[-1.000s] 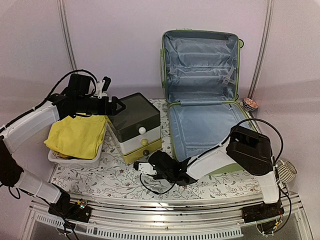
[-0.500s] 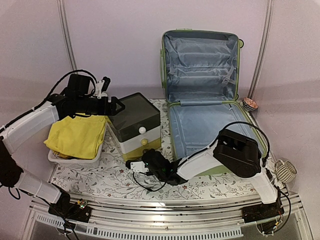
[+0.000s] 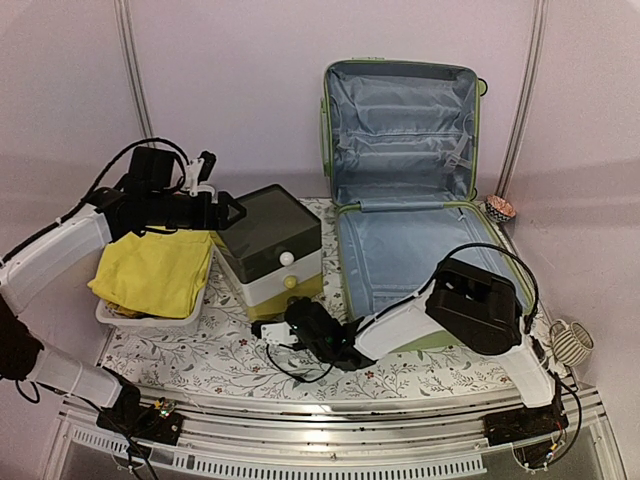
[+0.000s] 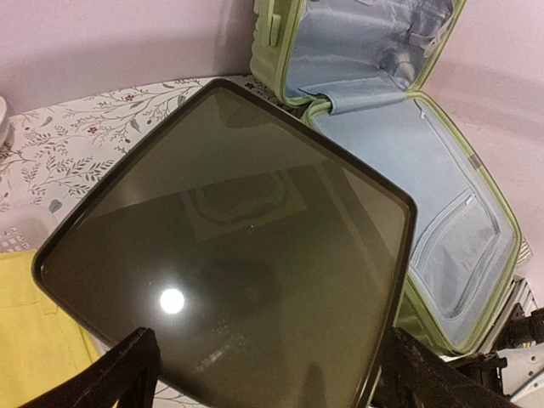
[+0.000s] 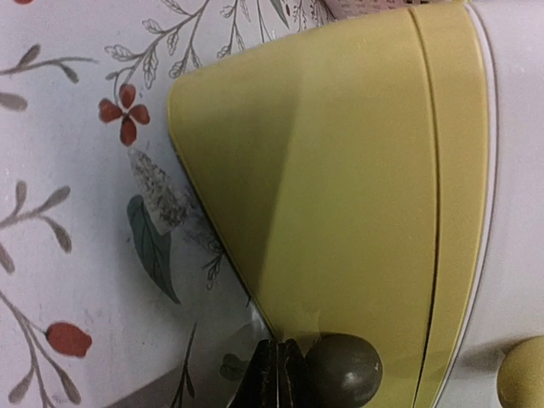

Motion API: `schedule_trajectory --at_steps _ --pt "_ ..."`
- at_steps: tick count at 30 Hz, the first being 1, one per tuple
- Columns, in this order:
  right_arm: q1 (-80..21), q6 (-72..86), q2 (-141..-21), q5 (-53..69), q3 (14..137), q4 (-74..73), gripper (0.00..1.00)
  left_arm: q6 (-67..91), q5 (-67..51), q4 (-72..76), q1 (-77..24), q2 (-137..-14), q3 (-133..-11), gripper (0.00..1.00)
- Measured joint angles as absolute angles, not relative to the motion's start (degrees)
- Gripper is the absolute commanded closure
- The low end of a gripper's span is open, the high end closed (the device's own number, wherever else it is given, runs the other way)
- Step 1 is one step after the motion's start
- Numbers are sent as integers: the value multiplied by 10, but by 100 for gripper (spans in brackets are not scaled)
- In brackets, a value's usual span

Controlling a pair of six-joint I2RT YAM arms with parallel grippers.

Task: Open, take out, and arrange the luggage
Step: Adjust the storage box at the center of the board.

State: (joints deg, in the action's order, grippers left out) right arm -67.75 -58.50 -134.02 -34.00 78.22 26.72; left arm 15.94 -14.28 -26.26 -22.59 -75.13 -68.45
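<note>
Two halves of the light-green suitcase (image 3: 405, 200) lie open at the right rear of the flower-print tablecloth (image 3: 200, 350). The overhead view shows its lid upright against the back wall and its base flat on the table, with pale blue lining bare in both. Left of it stands the small drawer box (image 3: 268, 255), and left again a white basket (image 3: 140, 318) with a yellow cloth (image 3: 150, 270) in it. The left gripper (image 3: 225, 212) hovers at the box's upper left edge, and only its wrist camera makes the jaws plain (wide apart, one dark finger (image 4: 119, 374) at each lower corner of that frame, holding nothing, the glossy dark lid (image 4: 229, 255) spread beneath). The right gripper (image 3: 268, 330) sits low over the cloth in front of the box. From above its tips are too small to read, but the wrist view shows them pressed together just beside a dark round knob (image 5: 344, 370) on the yellow bottom drawer (image 5: 340, 187); whether they touch it I cannot tell.
</note>
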Motion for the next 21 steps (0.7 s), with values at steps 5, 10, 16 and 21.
schedule_trajectory --at_steps 5,10,16,21 --pt "-685 -579 -1299 -340 732 270 96 166 -130 -269 -226 -707 -669 7" --pt "-706 -563 -1254 -342 703 270 96 178 -110 -282 -224 -652 -644 6" --pt "-734 -514 -1180 -333 674 226 96 204 -76 -297 -216 -608 -604 6" --pt "-734 -455 -1099 -313 656 199 96 235 -55 -310 -207 -569 -557 15"
